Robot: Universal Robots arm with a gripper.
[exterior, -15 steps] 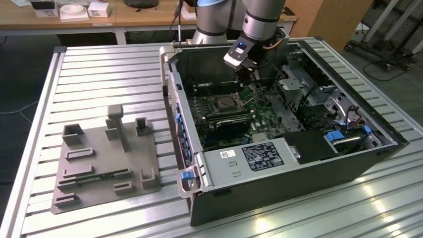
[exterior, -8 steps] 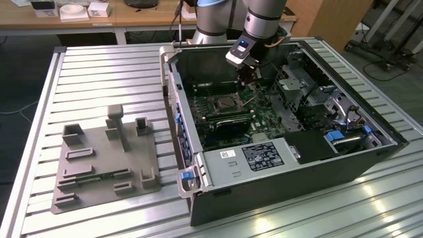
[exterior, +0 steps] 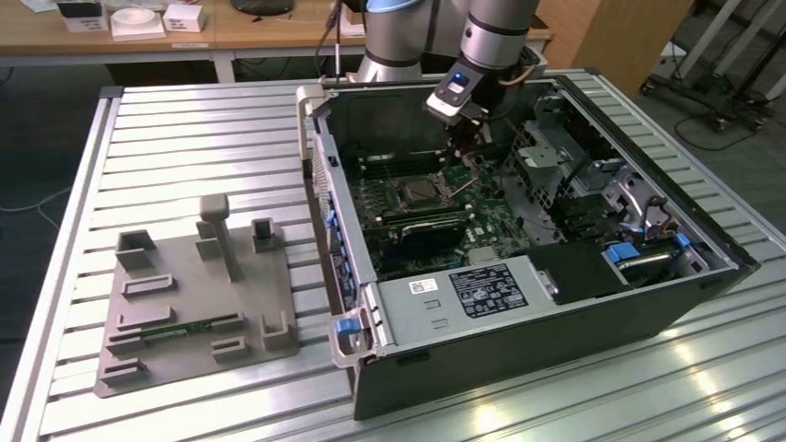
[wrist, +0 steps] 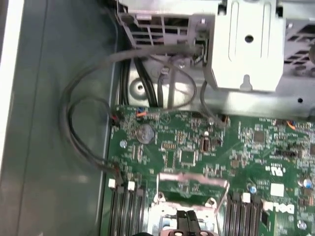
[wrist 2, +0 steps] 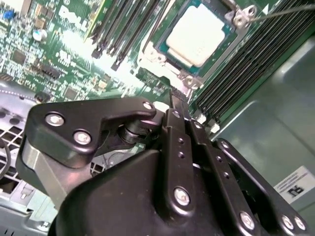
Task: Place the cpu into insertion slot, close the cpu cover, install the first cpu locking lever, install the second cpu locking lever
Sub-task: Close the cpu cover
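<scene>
- Hanging inside the open computer case [exterior: 553,322], the gripper [exterior: 470,152] points down at the motherboard [exterior: 491,207], just beside the socket [exterior: 419,191] on the exterior view's right.
- Gripper [wrist 2: 176,96] in the second wrist view: black fingers [wrist 2: 178,142] drawn together at the tips, with nothing seen between them.
- The cpu [wrist 2: 199,34] lies flat in the socket, pale metal top facing up and uncovered. It is square, so it has no long axis. Its edges run parallel to the memory slots [wrist 2: 246,64] on either side of it.
- The fingertips are near one corner of the socket but clear of the cpu.
- The cpu cover [wrist: 192,175] appears in the first wrist view as a thin silvery frame just beyond the gripper [wrist: 188,216]. Whether it lies flat or stands raised cannot be told.
- A thin wire lever [wrist 2: 280,11] runs away from the socket's far corner.
- The case stands on a slatted metal table [exterior: 184,138]. A grey fixture plate [exterior: 184,276] lies beside it, towards the exterior view's left.
</scene>
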